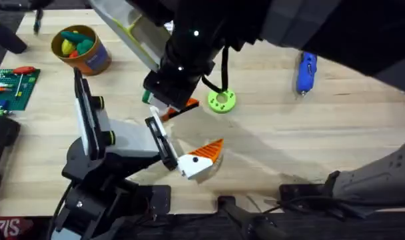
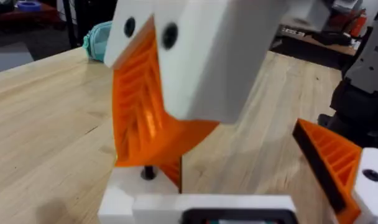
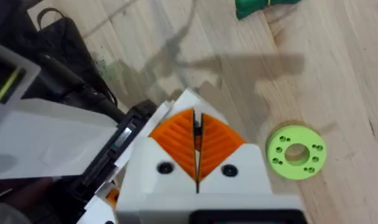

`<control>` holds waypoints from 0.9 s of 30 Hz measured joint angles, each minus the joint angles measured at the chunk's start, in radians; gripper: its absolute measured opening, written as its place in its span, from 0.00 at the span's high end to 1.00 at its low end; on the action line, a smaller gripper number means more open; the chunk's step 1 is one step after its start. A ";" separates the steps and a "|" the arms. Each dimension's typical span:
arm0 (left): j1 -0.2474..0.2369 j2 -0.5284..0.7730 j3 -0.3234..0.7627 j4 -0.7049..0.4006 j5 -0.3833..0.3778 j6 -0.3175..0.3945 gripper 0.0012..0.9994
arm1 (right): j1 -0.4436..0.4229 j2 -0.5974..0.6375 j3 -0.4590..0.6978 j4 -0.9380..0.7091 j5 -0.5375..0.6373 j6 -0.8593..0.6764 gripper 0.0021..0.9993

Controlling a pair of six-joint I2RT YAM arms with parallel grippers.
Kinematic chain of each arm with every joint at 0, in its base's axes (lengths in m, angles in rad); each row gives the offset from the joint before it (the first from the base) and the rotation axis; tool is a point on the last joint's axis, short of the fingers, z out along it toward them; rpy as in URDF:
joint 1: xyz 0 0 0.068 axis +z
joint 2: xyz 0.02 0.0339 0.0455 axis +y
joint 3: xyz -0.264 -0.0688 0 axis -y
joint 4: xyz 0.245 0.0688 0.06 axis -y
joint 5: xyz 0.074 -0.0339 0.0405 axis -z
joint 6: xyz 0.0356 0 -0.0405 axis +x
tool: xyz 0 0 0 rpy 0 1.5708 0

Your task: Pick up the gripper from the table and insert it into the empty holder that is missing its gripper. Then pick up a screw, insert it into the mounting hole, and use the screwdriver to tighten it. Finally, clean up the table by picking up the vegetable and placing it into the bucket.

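Bucket (image 1: pixel 80 50) far left on table (image 1: pixel 289 140), circuit board (image 1: pixel 9 87) at left edge, holder (image 1: pixel 99 143) near front left, ring disc (image 1: pixel 221 101) mid-table, screwdriver (image 1: pixel 306 72) far right.

screwdriver (image 1: pixel 306 72) (blurred), circuit board (image 1: pixel 9 87) cropped

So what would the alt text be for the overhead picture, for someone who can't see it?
Two robot arms work over a wooden table: a white gripper with orange pads sits at the end of a small jointed holder, and a dark arm hangs above. Nearby lie a lime-green ring, a blue screwdriver and an orange bucket of toy vegetables.
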 joint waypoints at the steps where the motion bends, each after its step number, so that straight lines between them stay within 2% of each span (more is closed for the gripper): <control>1: 0.000 0.000 0.000 0.000 0.000 0.000 0.01 | 0.000 0.000 0.000 -0.002 0.000 0.000 0.99; 23: 0.000 0.000 0.000 0.000 0.000 0.000 0.01 | 0.000 0.000 0.000 -0.007 -0.004 0.000 1.00; 24: 0.000 0.000 0.000 0.000 0.000 0.000 0.01 | 0.000 0.000 0.000 -0.007 -0.004 0.000 0.98; 25: 0.000 0.000 0.000 0.000 0.000 0.000 0.01 | 0.000 0.000 0.000 -0.007 -0.005 0.000 0.92; 27: 0.000 0.000 0.000 0.000 0.000 0.000 0.01 | 0.000 0.000 0.000 -0.008 -0.006 0.000 0.65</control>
